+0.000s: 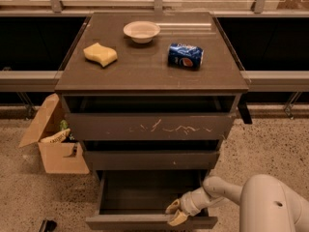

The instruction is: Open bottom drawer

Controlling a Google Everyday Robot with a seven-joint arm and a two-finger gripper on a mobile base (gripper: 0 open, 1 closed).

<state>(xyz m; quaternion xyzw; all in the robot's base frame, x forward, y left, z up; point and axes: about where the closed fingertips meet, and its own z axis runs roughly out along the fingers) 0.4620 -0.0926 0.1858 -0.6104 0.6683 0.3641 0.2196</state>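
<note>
camera view, bottom drawer [126,222] standing open, claw [175,213] apparently clamped on its front edge

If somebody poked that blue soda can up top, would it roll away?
Probably: the blue can lies on its side on the flat cabinet top, so a poke might roll it. It looks smooth, so maybe slippery. The claw is far off, at the bottom drawer's front.

The bottom drawer [125,222] front is just within the picture. The gripper [175,212] on its rim hides part of it. Left of the drawer, a dark thing [47,225] is cut off.
</note>
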